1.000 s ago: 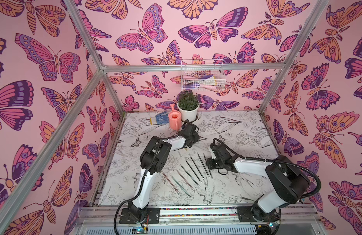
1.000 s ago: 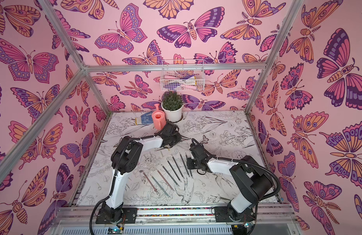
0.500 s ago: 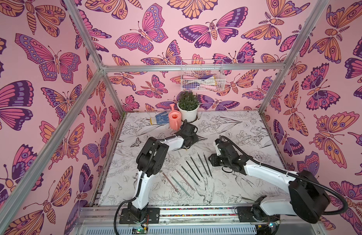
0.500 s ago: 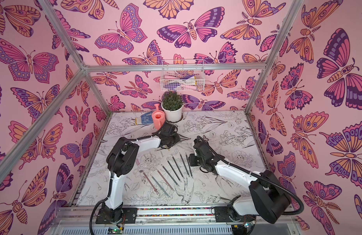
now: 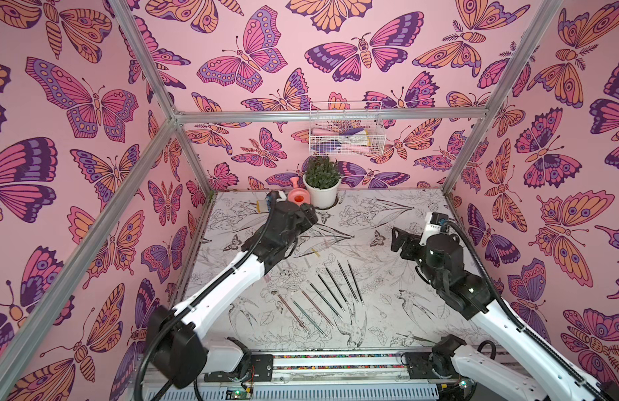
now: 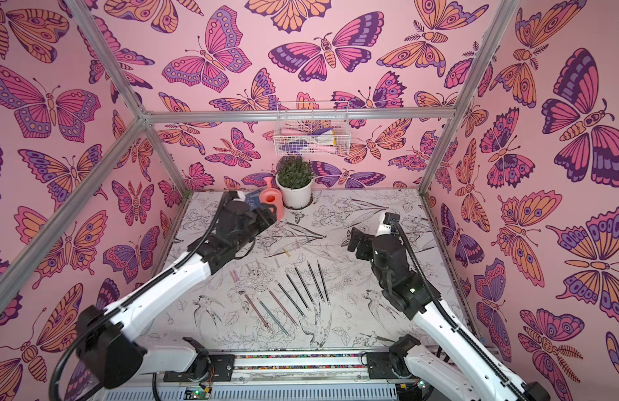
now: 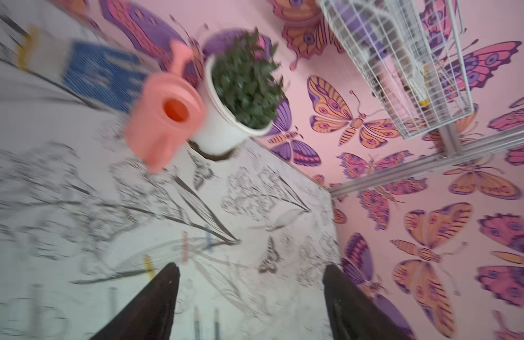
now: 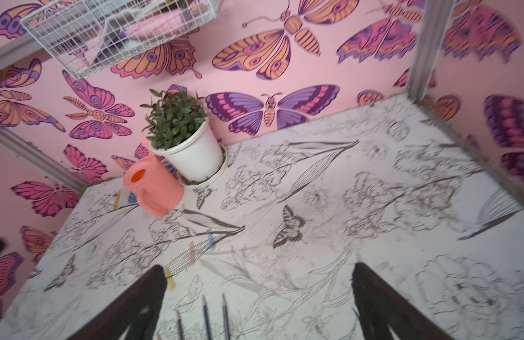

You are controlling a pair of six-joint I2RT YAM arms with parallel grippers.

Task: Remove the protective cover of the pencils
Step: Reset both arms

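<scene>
Several thin pencils [image 5: 327,295] [image 6: 294,295] lie fanned on the printed table, five black and three lighter. Their bare sharpened tips [image 8: 206,316] show in the right wrist view, and two tips [image 7: 197,322] in the left wrist view. Three small loose caps, yellow [image 8: 170,279], pink [image 8: 191,253] and blue [image 8: 210,239], lie on the table beyond the tips. My left gripper [image 7: 250,266] [image 5: 306,217] hangs open and empty near the watering can. Raised right of the pencils, my right gripper [image 8: 259,266] [image 5: 398,239] is also open and empty.
A pink watering can [image 5: 297,198] and a potted plant [image 5: 322,187] stand at the back edge, with a blue packet [image 5: 266,205] beside them. A white wire basket [image 5: 346,135] hangs on the back wall. Metal frame posts border the table.
Both grippers have gone from nearly shut to wide open. The right gripper has lifted and pulled away to the right of the pencils. The left arm has risen.
</scene>
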